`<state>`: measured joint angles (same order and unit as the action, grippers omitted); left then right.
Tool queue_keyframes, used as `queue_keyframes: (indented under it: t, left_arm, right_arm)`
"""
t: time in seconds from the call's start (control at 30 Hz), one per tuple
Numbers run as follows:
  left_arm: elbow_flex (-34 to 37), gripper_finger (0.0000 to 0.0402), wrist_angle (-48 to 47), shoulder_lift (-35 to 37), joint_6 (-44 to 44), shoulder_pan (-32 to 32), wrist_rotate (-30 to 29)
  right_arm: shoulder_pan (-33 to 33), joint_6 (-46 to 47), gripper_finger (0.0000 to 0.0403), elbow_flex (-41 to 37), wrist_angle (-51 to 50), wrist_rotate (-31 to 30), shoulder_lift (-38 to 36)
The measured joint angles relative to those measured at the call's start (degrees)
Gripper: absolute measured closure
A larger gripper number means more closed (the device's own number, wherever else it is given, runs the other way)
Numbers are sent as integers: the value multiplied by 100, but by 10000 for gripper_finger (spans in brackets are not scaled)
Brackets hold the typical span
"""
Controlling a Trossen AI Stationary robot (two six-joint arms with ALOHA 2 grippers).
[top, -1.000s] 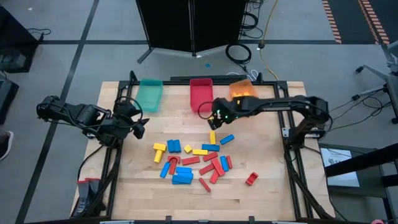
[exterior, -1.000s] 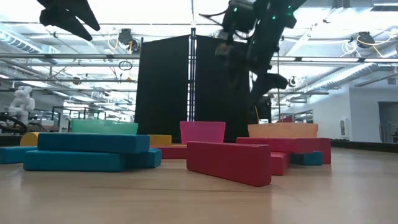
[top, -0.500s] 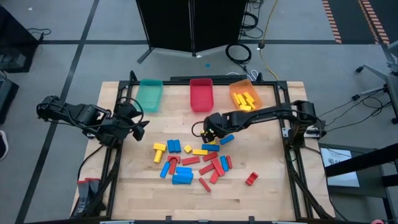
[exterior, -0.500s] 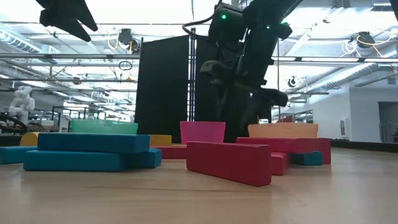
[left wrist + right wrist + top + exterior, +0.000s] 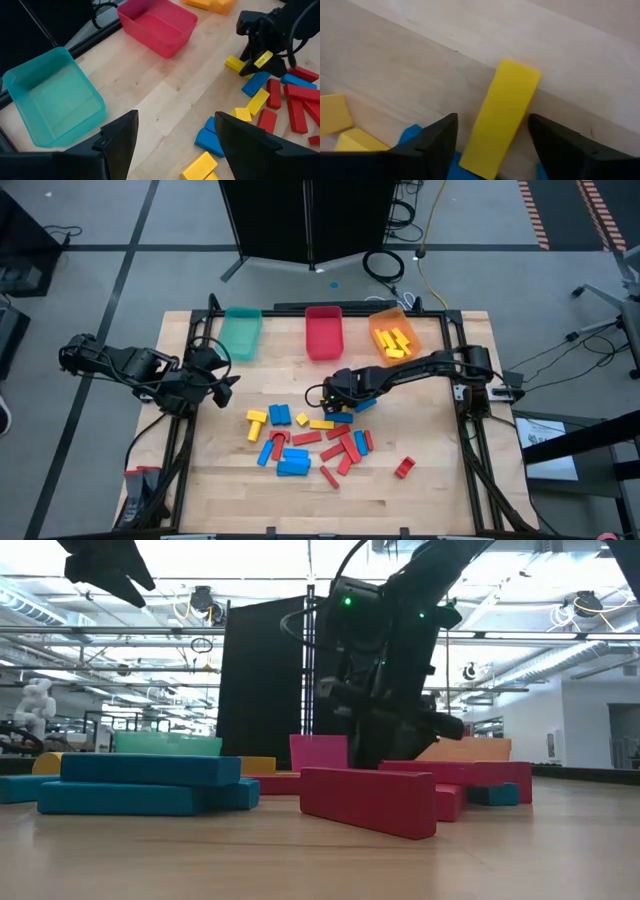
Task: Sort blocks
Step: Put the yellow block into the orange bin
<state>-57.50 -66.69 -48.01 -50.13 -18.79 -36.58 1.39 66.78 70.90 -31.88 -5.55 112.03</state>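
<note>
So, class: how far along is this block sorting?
Done: several yellow blocks lie in the orange bin. In hand: the right gripper is low over a yellow bar, fingers either side, not gripped. Left: the red bin and teal bin look empty; most blocks remain on the table. The left gripper waits open.

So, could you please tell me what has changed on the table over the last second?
The right claw came away from the orange bin and dropped to the pile's upper edge, where it now straddles a yellow block lying on the wood, fingers open and not yet gripping. The left claw stayed open at the table's left side. The blocks and the other bins did not visibly move.
</note>
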Motion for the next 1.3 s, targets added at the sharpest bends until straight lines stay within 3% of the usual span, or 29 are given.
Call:
queue_keyframes:
  t: [0.2, 0.27, 0.57, 0.87, 1.1, 1.3]
  left_arm:
    - [1, 134, -1, 0, 0, 0, -2]
    - [1, 134, -1, 0, 0, 2, -2]
    - [1, 134, 2, 0, -5, 0, -2]
    - [1, 134, 2, 2, -5, 0, -2]
    - [1, 134, 2, 1, -13, 1, -3]
    - [1, 134, 4, 2, -17, 0, 15]
  right_arm:
    - [4, -289, 297, 19, -285, 31, 98]
    - [4, -467, 319, 19, -295, 34, 100]
    - [15, -954, 319, 414, -655, 142, 130]
    - [153, -2351, 319, 1948, -2232, -204, 122]
    - [889, -4050, 319, 2975, -3757, -377, -20]
    - [1754, -4691, 319, 2642, -3796, -381, -951]
